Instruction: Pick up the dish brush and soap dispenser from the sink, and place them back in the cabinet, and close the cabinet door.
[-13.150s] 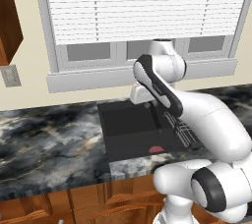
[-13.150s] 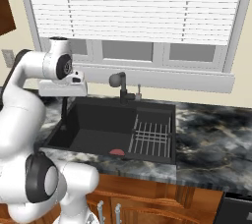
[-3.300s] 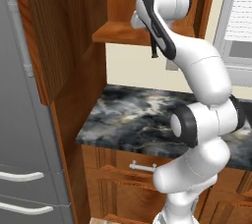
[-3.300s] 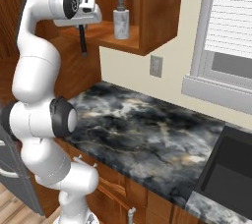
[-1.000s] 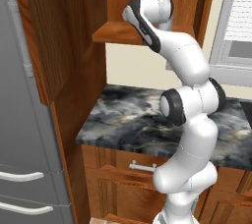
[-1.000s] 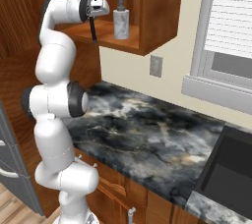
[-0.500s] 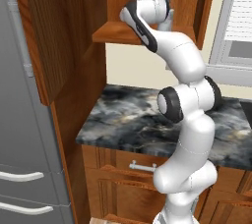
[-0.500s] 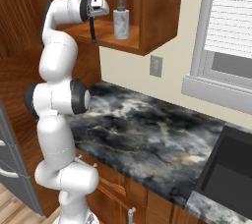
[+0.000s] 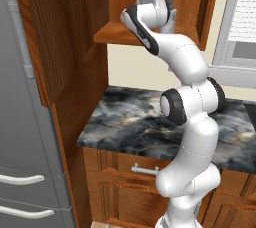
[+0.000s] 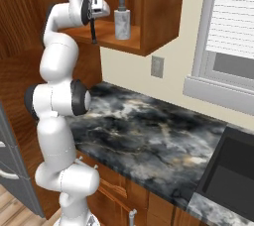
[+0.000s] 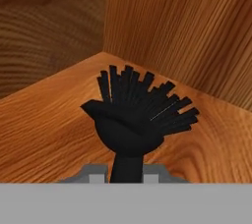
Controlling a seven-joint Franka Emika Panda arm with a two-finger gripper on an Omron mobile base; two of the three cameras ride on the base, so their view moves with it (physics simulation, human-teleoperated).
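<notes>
- Two base views put my arm stretched up into the open cabinet (image 10: 149, 27), with the grey fridge (image 9: 20, 122) at far left and the cabinet door (image 9: 50, 32) swung out beside it.
- My gripper (image 10: 93, 24) is clamped shut on the dish brush (image 10: 93, 31), which hangs straight down from the hand over the wooden shelf floor; I cannot tell whether its tip touches the wood.
- From the hand view, I see the dish brush (image 11: 135, 120) head, dark bristles fanned out, pointing at the shelf's back corner.
- Just right of the brush, the soap dispenser (image 10: 122, 19) stands upright on the shelf.
- Below lies the marbled countertop (image 10: 149, 131); the sink (image 10: 233, 175) sits at far right, under the window (image 10: 233, 31).
</notes>
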